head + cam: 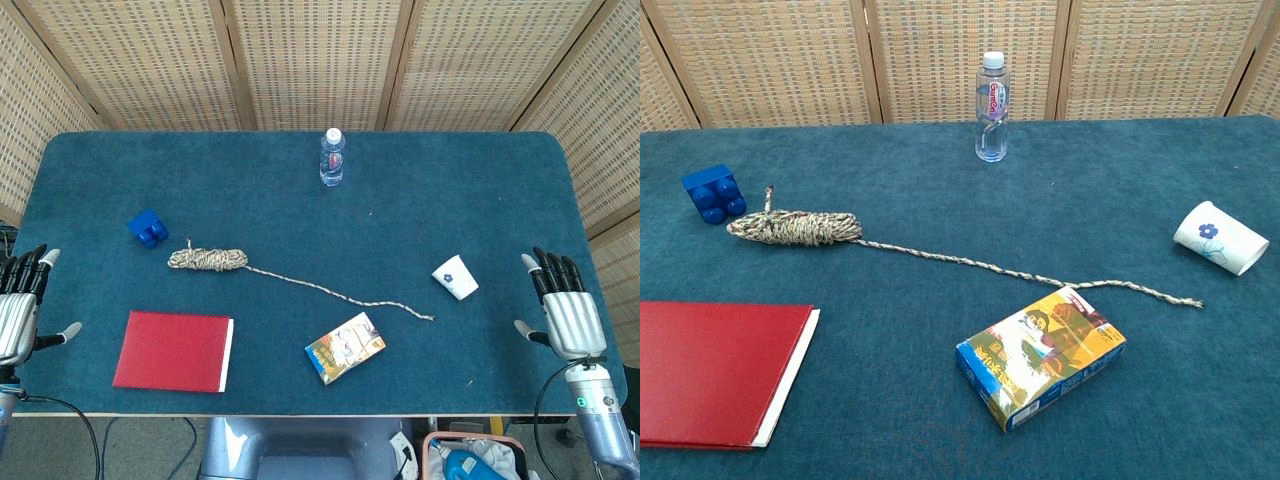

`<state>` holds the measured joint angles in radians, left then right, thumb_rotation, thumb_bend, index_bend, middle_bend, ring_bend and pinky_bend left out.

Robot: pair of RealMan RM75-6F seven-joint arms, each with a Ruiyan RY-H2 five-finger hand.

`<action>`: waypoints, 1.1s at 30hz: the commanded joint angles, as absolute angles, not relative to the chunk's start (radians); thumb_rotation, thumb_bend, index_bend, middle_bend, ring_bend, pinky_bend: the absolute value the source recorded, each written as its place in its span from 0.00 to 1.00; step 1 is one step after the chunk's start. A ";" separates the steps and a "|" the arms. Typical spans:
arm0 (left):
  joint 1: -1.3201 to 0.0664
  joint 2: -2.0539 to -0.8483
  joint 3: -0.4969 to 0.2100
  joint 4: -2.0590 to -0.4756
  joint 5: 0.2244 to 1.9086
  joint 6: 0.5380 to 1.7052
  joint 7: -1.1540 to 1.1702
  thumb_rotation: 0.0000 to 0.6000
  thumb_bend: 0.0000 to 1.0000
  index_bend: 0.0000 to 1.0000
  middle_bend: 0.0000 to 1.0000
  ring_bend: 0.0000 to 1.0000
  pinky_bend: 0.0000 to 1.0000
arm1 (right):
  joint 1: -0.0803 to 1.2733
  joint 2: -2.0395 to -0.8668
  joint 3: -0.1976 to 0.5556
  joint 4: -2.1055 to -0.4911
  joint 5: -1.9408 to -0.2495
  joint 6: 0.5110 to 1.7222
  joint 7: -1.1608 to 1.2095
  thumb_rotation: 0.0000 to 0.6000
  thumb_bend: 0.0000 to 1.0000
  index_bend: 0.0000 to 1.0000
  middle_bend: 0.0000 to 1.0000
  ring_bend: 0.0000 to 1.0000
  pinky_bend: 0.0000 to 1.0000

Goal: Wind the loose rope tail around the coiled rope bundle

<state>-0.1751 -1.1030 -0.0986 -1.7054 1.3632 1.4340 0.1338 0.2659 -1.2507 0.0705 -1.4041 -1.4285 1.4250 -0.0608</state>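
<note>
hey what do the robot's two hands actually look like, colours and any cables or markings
Both the left hand and right hand have ribbed silver-grey backs and black fingers with pale tips. The right wrist is a grey cylinder with a small green light, and a black cable loops beside it.

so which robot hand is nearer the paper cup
Right. The right robot hand sits at the table edge just beside the tipped paper cup; the left robot hand is across the whole table.

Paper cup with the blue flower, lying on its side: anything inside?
The white paper cup lies tipped on the teal cloth table. Both views show only its outside and base; its inside cannot be seen.
</note>
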 commanded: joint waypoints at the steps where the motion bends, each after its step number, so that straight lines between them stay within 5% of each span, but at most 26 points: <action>1: -0.175 -1.102 -0.101 -1.705 1.359 1.432 0.132 1.00 0.00 0.00 0.00 0.00 0.00 | 0.266 -1.248 0.068 -1.412 -1.444 1.424 -0.057 1.00 0.00 0.00 0.00 0.00 0.00; 8: -0.178 -1.105 -0.100 -1.708 1.351 1.416 0.132 1.00 0.00 0.00 0.00 0.00 0.00 | 0.362 -1.224 0.071 -1.441 -1.535 1.305 0.114 1.00 0.00 0.01 0.00 0.00 0.00; 13: -0.181 -1.109 -0.107 -1.706 1.337 1.410 0.140 1.00 0.00 0.00 0.00 0.00 0.00 | 0.538 -1.207 0.118 -1.457 -1.544 1.075 0.188 1.00 0.00 0.14 0.00 0.00 0.00; 18: -0.185 -1.112 -0.113 -1.700 1.323 1.402 0.140 1.00 0.00 0.00 0.00 0.00 0.00 | 0.649 -1.253 0.150 -1.445 -1.494 0.913 0.185 1.00 0.21 0.35 0.00 0.00 0.00; 22: -0.188 -1.113 -0.118 -1.692 1.310 1.393 0.138 1.00 0.00 0.00 0.00 0.00 0.00 | 0.728 -1.339 0.164 -1.396 -1.426 0.787 0.147 1.00 0.26 0.37 0.00 0.00 0.00; 33: -0.196 -1.116 -0.123 -1.675 1.282 1.365 0.134 1.00 0.00 0.00 0.00 0.00 0.00 | 0.793 -1.513 0.172 -1.260 -1.228 0.688 -0.016 1.00 0.26 0.46 0.00 0.00 0.00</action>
